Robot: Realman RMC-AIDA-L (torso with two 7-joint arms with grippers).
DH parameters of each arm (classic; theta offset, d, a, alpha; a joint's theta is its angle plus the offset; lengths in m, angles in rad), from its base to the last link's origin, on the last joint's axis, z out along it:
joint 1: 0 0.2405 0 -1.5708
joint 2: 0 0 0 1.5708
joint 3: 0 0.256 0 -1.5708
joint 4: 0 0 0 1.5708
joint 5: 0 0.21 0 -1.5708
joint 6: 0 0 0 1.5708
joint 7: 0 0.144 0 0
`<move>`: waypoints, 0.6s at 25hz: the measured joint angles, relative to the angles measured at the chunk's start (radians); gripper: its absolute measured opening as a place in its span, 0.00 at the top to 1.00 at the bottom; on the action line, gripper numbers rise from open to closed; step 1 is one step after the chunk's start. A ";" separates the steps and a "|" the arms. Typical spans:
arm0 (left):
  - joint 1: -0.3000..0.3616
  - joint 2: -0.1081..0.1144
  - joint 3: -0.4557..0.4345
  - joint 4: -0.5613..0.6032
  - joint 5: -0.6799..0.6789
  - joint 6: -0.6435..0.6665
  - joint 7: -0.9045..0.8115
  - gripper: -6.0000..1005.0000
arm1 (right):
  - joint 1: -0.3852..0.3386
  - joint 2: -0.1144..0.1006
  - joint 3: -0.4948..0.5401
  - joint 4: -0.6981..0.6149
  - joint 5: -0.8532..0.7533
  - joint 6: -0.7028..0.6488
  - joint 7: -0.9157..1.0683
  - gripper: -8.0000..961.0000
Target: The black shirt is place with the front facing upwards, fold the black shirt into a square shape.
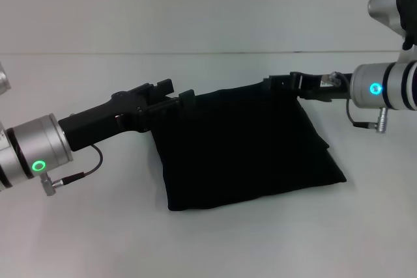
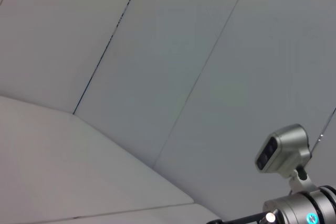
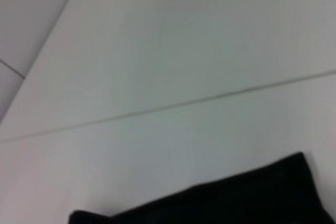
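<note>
Two arms: both reach in from the sides toward the far edge of the black shirt [image 1: 244, 151], one at each far corner.
Black shirt: a folded, roughly square bundle on the white desk [image 1: 208, 245], its near edge lying on the surface. The far edge runs in a straight line between the two end effectors and lies flat on the desk. No lettering or label shows on the visible side.
Containers: none on the desk that I can see; the shirt is the only loose thing on it.
Left end effector [image 1: 177, 103]: at the shirt's far left corner, black fingers above the black cloth. It appears open over that corner, though the dark-on-dark makes the exact finger gap hard to read.
Right end effector [image 1: 281, 84]: at the shirt's far right corner, at the end of the straight edge, and it looks open above the fabric there.
Left wrist view: shows only the pale wall panels and, low in one corner, part of the other arm with its blue light.
Right wrist view: shows the pale desk surface and a dark edge of the shirt [image 3: 252, 198].
</note>
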 joint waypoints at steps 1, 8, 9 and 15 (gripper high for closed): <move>0.000 0.000 0.000 0.000 0.000 -0.005 0.000 0.20 | -0.001 0.004 0.000 0.001 0.022 0.008 -0.015 0.22; 0.002 -0.001 -0.001 -0.003 -0.001 -0.029 0.000 0.20 | -0.009 0.023 -0.001 0.015 0.194 0.067 -0.146 0.22; 0.002 -0.001 -0.001 -0.003 -0.001 -0.029 0.000 0.20 | -0.009 0.023 -0.001 0.019 0.207 0.077 -0.165 0.22; 0.002 -0.001 -0.001 -0.005 -0.002 -0.039 -0.002 0.20 | -0.006 0.004 -0.004 0.013 0.219 0.098 -0.192 0.22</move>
